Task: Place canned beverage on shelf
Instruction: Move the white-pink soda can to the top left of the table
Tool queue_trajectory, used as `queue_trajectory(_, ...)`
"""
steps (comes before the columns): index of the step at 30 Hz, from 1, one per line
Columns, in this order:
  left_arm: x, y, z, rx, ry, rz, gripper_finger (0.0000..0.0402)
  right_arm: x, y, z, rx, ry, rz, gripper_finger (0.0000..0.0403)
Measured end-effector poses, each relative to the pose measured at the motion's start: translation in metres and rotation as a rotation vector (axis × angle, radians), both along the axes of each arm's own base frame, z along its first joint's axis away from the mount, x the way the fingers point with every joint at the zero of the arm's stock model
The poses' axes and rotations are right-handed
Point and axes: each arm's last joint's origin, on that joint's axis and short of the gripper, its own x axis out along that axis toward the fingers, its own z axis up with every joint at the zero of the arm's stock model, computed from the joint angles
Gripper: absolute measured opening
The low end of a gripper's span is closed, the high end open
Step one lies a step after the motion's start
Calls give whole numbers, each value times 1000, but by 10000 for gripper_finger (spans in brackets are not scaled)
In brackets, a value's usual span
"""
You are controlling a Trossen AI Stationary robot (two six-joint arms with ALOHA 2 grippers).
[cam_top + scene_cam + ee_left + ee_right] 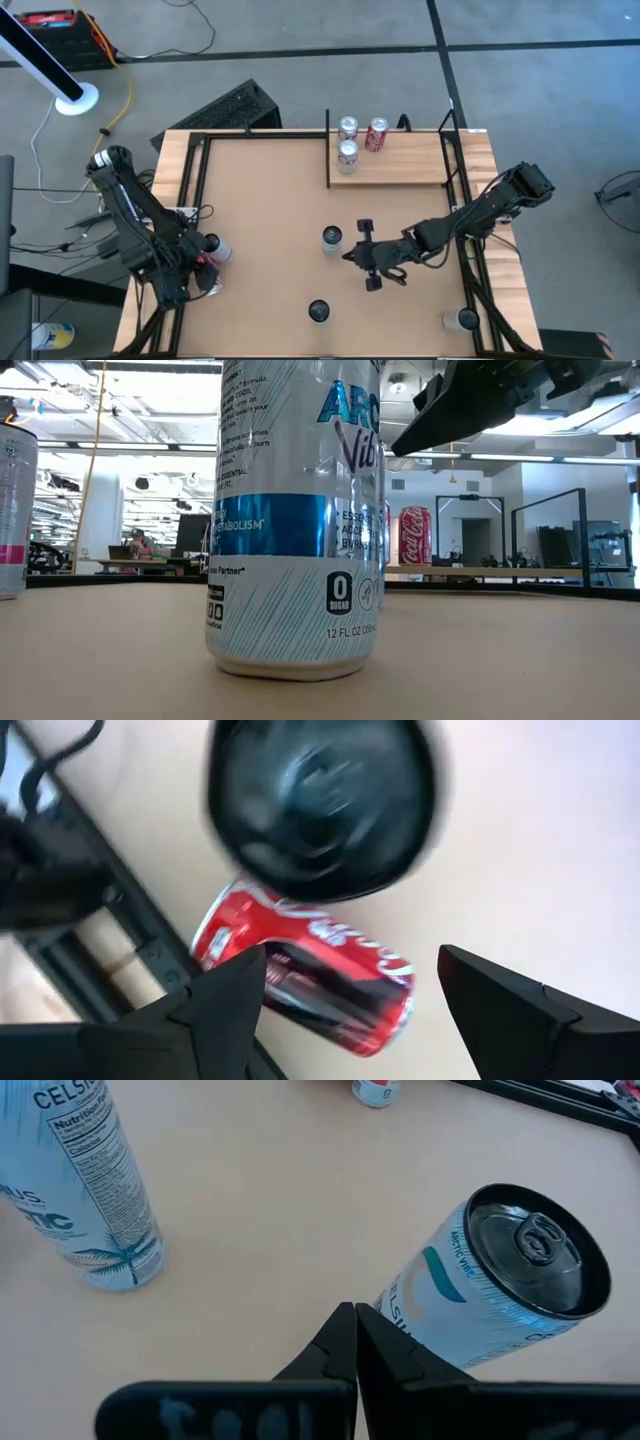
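Cans sit in several spots; none is in either gripper. Right gripper (368,262) hovers over the table's middle, fingers pressed together in the right wrist view, holding nothing; a silver-and-teal can (500,1285) stands on the table just beyond its tips, seen in the high view just left of it (332,239). A second pale blue can (85,1190) stands farther off in the same wrist view, likely the dark-topped one at the near edge (319,312); that one fills the low view (295,520). Another can (459,319) stands at the table's near right corner.

Left gripper (355,995) is at the table's left edge, fingers (215,1005) spread wide, gripping nothing; a red can (320,970) lies on its side between and beyond them, on the tabletop beside the black frame rail; cannot tell whether the fingers touch it.

Shelf (400,160) sits at the far right of the table (270,200), black rods at its ends; three cans stand at its left end: two silver (348,127) (347,153), one red (377,134), close together.
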Motion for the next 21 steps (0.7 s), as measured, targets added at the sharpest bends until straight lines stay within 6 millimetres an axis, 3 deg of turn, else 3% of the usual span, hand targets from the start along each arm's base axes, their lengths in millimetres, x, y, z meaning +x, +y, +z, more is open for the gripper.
queue_trajectory(6, 9, 6, 16, 51, -28, -80, 281, 1, -4, 0, 0, 0, -12, 24)
queue_trajectory(12, 15, 24, 16, 95, 94, -56, 281, 1, -3, 0, 0, 0, -11, 24)
queue_trajectory(21, 32, 40, 16, 128, 112, -104, 281, 1, -4, -1, -9, 7, -6, 24)
